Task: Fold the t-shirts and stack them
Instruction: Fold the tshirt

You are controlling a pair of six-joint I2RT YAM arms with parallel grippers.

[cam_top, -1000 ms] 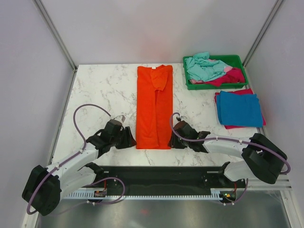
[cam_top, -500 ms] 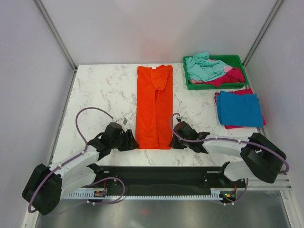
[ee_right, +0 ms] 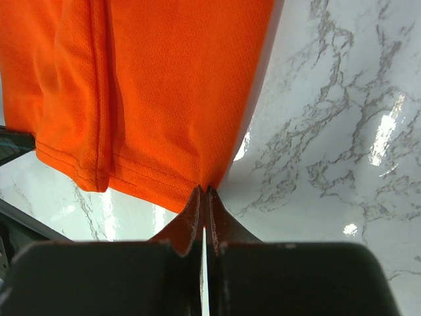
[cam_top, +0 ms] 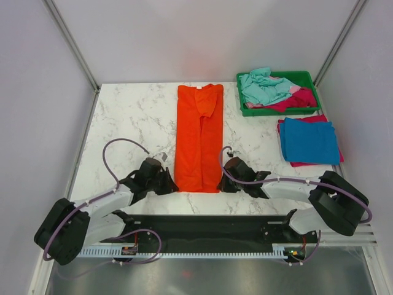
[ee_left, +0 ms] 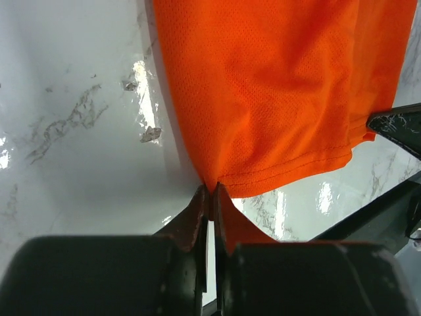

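Observation:
A bright orange t-shirt [cam_top: 199, 138] lies folded into a long narrow strip down the middle of the marble table, collar end far, hem end near. My left gripper [cam_top: 174, 188] is shut on the hem's near left corner [ee_left: 212, 185]. At the near right corner [ee_right: 205, 189] my right gripper [cam_top: 220, 187] is shut the same way. Both pinch only the very edge of the orange t-shirt [ee_left: 276, 85], [ee_right: 151, 85]. A folded blue t-shirt [cam_top: 309, 140] lies on a folded magenta one [cam_top: 295, 163] at the right. More t-shirts, teal [cam_top: 263, 86] and magenta [cam_top: 298, 99], lie crumpled in the tray.
A green plastic tray [cam_top: 306, 77] stands at the back right corner. White walls with metal posts close in the table on three sides. The black rail [cam_top: 202, 232] with the arm bases runs along the near edge.
The left gripper slid right to the hem's left corner and closed on it. The right gripper, near its corner before, finished closing on it. The hem's left corner is drawn slightly inward.

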